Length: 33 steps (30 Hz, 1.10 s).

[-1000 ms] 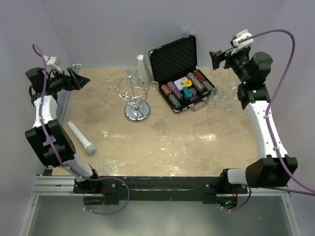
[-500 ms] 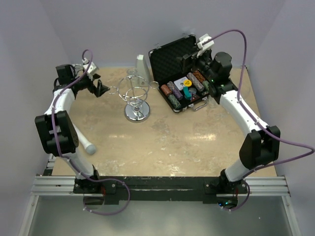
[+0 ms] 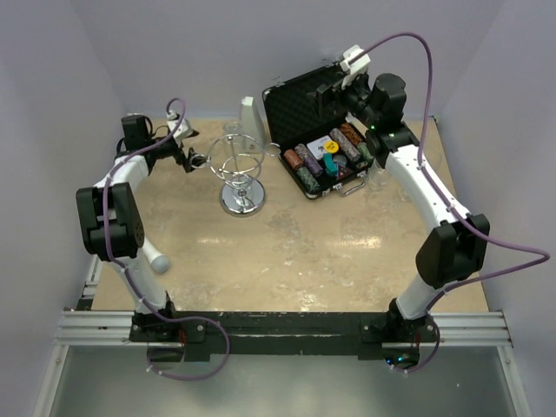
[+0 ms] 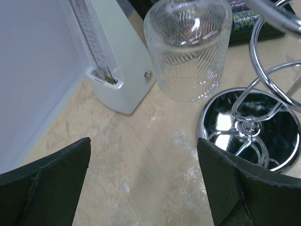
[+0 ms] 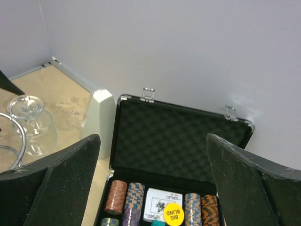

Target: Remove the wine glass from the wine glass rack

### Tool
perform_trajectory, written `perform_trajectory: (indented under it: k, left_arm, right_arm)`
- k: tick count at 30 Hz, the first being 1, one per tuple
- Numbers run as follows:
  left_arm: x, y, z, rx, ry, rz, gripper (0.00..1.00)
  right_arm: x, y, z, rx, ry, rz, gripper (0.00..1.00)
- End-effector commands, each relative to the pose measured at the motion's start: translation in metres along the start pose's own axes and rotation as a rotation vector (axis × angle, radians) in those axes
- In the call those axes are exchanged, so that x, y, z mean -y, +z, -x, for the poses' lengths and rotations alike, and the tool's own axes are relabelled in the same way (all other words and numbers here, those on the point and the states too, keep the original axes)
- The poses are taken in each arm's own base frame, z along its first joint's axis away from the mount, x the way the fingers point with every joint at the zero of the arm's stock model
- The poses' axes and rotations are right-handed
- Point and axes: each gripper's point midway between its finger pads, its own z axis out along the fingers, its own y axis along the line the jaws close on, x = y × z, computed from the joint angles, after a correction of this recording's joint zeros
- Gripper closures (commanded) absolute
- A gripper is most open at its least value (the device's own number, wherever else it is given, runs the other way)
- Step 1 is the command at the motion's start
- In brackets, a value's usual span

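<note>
Wide-open left pincer (image 4: pixel 143 141), nothing between its dark fingers (image 4: pixel 51 174), low over the beige desk (image 4: pixel 141 188) and facing the wine glass (image 4: pixel 188 56) without touching it. Just ahead, wine glass upside down, clear ribbed bowl opening downward, foot up among the chrome loops, on the far side of the wine glass rack (image 4: pixel 251 125) and just beside its round mirrored base. Behind the glass, a white tapered box (image 4: pixel 113 70) near the back wall. Across the desk, well apart from the rack, right pincer (image 5: pixel 153 141) equally wide open and empty, raised above an open black case (image 5: pixel 174 141) of poker chips
</note>
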Motion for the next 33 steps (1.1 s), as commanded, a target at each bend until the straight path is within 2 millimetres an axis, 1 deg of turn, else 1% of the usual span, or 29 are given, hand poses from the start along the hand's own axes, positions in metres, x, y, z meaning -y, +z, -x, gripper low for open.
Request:
perform_trajectory:
  k: [1,5,10,14,20,21,27,31,33]
  left_arm:
    - [-0.002,0.016,0.037,0.149,0.123,-0.06,0.02]
    - [0.007,0.03,0.043,0.173,0.121,-0.107,0.04]
    - [0.022,0.039,0.053,0.201,0.127,-0.163,0.07]
    - [0.027,0.043,0.056,0.21,0.143,-0.18,0.1]
    - [0.036,0.048,0.057,0.215,0.135,-0.209,0.12]
    - [0.037,0.049,0.056,0.215,0.131,-0.212,0.12]
    - [0.045,0.056,0.058,0.222,0.133,-0.237,0.14]
    - [0.048,0.061,0.054,0.235,0.139,-0.256,0.15]
    - [0.047,0.063,0.05,0.24,0.142,-0.26,0.16]
  right_arm:
    - [-0.003,0.001,0.005,-0.018,-0.004,0.02,0.02]
    - [0.001,0.001,0.0,-0.045,-0.003,-0.002,0.02]
    - [0.003,0.0,-0.002,-0.049,-0.008,-0.024,0.01]
    - [0.004,0.0,-0.004,-0.052,-0.011,-0.034,0.01]
    - [0.0,-0.001,-0.01,-0.059,-0.007,-0.032,0.01]
    - [-0.001,-0.002,-0.008,-0.054,-0.007,-0.031,0.01]
    - [-0.003,-0.003,-0.009,-0.064,-0.014,-0.026,0.01]
    - [-0.005,-0.004,-0.007,-0.085,-0.051,-0.023,0.01]
    - [-0.006,-0.004,-0.011,-0.112,-0.06,-0.018,0.01]
